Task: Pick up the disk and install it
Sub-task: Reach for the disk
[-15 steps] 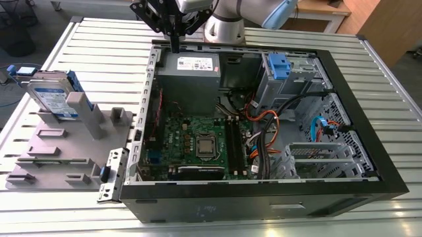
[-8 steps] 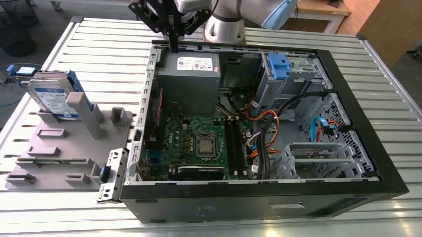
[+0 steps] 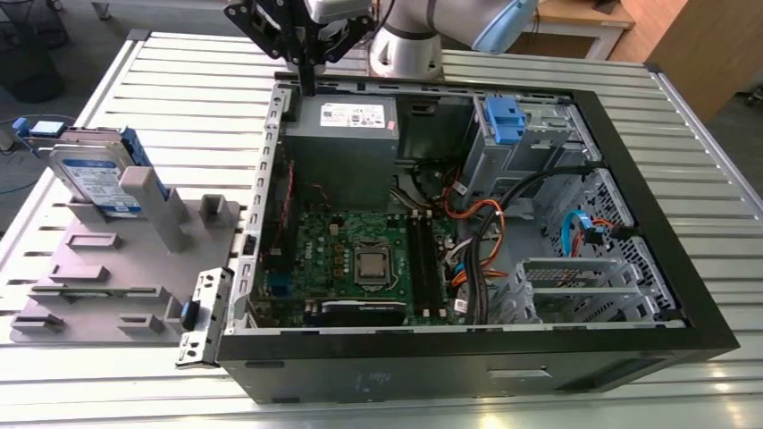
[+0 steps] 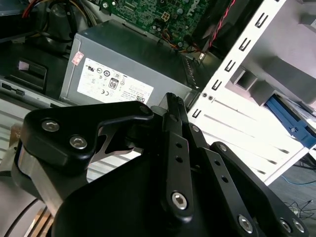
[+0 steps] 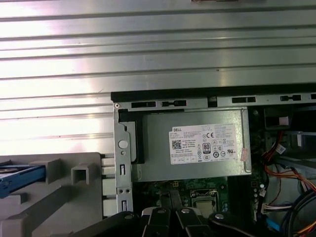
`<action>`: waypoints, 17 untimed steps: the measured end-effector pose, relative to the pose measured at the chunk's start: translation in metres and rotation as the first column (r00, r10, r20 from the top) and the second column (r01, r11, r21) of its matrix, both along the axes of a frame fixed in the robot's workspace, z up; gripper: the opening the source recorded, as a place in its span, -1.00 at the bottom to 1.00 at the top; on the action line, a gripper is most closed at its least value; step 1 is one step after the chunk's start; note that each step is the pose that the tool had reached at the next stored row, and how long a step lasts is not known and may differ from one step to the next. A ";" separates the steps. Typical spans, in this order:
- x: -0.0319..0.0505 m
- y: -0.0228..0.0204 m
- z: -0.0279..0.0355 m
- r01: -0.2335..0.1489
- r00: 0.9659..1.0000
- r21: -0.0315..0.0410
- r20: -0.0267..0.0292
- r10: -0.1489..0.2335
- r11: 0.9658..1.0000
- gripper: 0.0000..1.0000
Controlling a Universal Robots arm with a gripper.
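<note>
The hand [image 3: 307, 87], seemingly pressed together and empty, hangs above the case [image 3: 417, 375]; the disk [image 3: 100, 175] stands on end in the grey rack [image 3: 107, 268], well apart toward the exterior view's left.

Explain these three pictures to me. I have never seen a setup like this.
The grey jointed machine is a robot arm. The black part at its end is its tool, used for grasping. The exterior view comes from a camera standing off the arm. The two wrist views come from cameras riding on the arm, looking past the tool. On the slatted metal table lies an open computer case, with a green circuit board and a grey power supply inside. Beside the case, on the exterior view's left, a grey stand holds the disk on edge. The tool hangs above the power supply, shut and holding nothing. The disk is not yet picked up.
</note>
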State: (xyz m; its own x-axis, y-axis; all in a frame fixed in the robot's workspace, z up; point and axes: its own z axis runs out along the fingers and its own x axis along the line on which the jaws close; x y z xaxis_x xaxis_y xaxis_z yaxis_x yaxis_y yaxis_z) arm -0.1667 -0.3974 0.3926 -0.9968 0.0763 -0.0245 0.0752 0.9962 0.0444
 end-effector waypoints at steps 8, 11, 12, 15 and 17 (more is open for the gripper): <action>-0.0129 0.0000 0.0000 0.000 1.000 0.000 0.000 0.000 1.000 -0.79; -0.0182 0.0000 0.0000 0.000 1.000 0.000 0.000 0.000 1.000 -0.79; -0.0199 0.0000 0.0000 0.000 1.000 0.000 0.000 0.000 1.000 -0.79; -0.0246 0.0000 0.0000 0.000 1.000 0.000 0.000 0.000 1.000 -0.79; -0.0275 0.0000 -0.0001 0.000 1.000 0.000 0.000 0.000 1.000 -0.79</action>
State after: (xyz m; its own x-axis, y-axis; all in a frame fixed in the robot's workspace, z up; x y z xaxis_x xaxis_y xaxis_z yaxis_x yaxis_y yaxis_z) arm -0.1942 -0.3974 0.3925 -0.9968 0.0762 -0.0245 0.0750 0.9962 0.0445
